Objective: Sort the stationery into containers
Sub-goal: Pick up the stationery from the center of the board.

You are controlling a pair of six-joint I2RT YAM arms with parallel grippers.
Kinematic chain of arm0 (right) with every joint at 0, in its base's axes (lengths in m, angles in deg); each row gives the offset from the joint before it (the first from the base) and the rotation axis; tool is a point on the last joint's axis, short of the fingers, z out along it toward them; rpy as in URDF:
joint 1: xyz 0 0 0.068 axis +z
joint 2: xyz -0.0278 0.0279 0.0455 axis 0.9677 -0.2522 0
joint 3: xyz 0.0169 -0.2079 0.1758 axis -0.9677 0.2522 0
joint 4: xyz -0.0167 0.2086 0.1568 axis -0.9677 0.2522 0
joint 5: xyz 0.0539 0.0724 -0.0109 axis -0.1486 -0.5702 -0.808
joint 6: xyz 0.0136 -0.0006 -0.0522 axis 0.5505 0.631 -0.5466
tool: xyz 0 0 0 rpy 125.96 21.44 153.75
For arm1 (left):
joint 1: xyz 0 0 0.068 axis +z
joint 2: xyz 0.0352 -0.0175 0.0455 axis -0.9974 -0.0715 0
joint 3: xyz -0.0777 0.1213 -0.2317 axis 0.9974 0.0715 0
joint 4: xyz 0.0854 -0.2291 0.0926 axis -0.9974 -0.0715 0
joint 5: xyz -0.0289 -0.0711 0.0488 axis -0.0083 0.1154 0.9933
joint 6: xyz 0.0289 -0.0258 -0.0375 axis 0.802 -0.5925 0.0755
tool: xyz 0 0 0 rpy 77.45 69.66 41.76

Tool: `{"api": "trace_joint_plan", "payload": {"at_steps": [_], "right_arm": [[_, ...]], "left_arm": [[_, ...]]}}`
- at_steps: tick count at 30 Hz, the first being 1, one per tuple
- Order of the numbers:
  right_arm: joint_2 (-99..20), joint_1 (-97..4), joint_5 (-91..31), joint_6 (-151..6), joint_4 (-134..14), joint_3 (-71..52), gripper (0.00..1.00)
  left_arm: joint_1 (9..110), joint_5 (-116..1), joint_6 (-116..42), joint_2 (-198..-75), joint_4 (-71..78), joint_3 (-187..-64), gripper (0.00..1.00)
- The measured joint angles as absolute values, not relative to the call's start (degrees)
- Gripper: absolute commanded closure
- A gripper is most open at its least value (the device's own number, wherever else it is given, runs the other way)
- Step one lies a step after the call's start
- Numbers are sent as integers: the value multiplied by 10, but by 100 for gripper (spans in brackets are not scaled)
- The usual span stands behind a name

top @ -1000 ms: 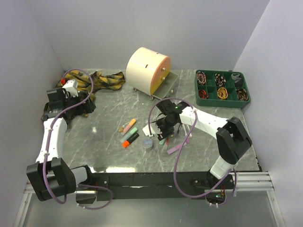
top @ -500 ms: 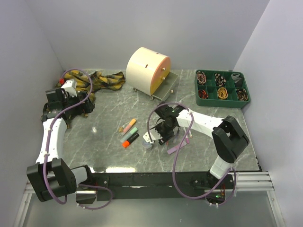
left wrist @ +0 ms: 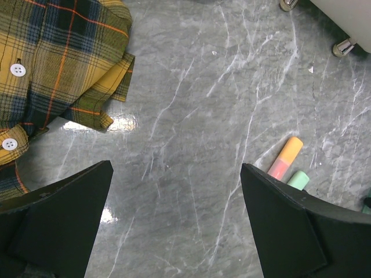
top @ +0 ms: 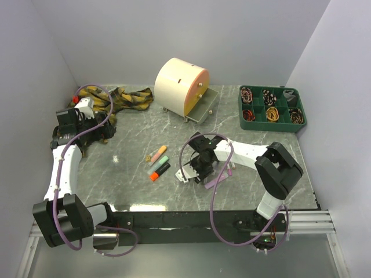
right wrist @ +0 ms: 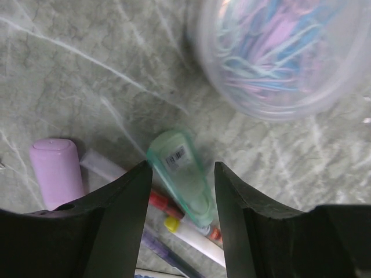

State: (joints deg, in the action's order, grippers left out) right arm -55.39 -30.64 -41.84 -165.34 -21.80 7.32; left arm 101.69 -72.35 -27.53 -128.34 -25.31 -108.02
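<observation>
**Closing in on the pen pile**

Moving left and down across the table over the last second, the right gripper (right wrist: 178,191) now sits low over the loose pens, its jaws part-open with a pale green cap-shaped piece (right wrist: 184,176) lying between them; whether they pinch it yet I cannot tell. A pink highlighter (right wrist: 56,169) lies just left, thin pens (right wrist: 191,231) cross underneath, and the round tin (right wrist: 284,52) of coloured clips sits just beyond. A pick looks near, so sorting is barely started.

The left gripper (left wrist: 174,220) has not moved: wide open, empty, hovering near the plaid cloth (left wrist: 52,58).

Three highlighters (top: 158,162) lie just left of the working arm. The drawer cabinet (top: 179,86) and green tray (top: 272,106) stand well apart at the back; the marble between looks open for carrying.
</observation>
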Motion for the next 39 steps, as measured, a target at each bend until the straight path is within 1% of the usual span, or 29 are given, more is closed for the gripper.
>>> {"api": "trace_joint_plan", "payload": {"at_steps": [3,4,6,7,10,11,15,17,19,23,25,27,29,30,32,39], "right_arm": [[-556,-306,-415,-1653,-222,83,49],[-556,-306,-414,-1651,-224,83,58],[-556,-306,-414,-1648,-225,83,67],[-557,-306,-415,-1646,-227,83,77],[-558,-306,-417,-1637,-231,80,88],[-558,-306,-418,-1631,-231,77,89],[-547,-306,-426,-1615,-224,50,88],[-546,-306,-426,-1610,-224,39,86],[-546,-306,-426,-1603,-222,37,85],[-555,-306,-424,-1584,-224,37,84],[-568,-306,-423,-1570,-225,35,79],[-579,-306,-423,-1556,-230,23,70],[-587,-306,-422,-1544,-242,17,66],[-590,-306,-422,-1541,-247,16,63],[-597,-306,-420,-1536,-250,16,61],[-617,-306,-414,-1526,-256,16,61]], "left_arm": [[1017,-723,-276,-1283,-253,-1080,0],[1017,-723,-276,-1283,-253,-1080,1],[1017,-723,-276,-1283,-253,-1080,1],[1017,-723,-276,-1283,-253,-1080,1],[1017,-723,-276,-1283,-253,-1080,1],[1017,-724,-276,-1283,-253,-1080,0],[1017,-725,-277,-1284,-253,-1080,1],[1017,-726,-277,-1289,-252,-1080,1],[1017,-726,-278,-1297,-251,-1080,0],[1017,-734,-282,-1314,-249,-1080,1],[1017,-744,-281,-1320,-249,-1083,1],[1017,-763,-276,-1329,-251,-1089,1],[1016,-782,-274,-1343,-258,-1097,1],[1015,-789,-273,-1351,-262,-1099,0],[1013,-797,-271,-1363,-269,-1100,1],[1011,-810,-272,-1372,-276,-1102,1]]}}
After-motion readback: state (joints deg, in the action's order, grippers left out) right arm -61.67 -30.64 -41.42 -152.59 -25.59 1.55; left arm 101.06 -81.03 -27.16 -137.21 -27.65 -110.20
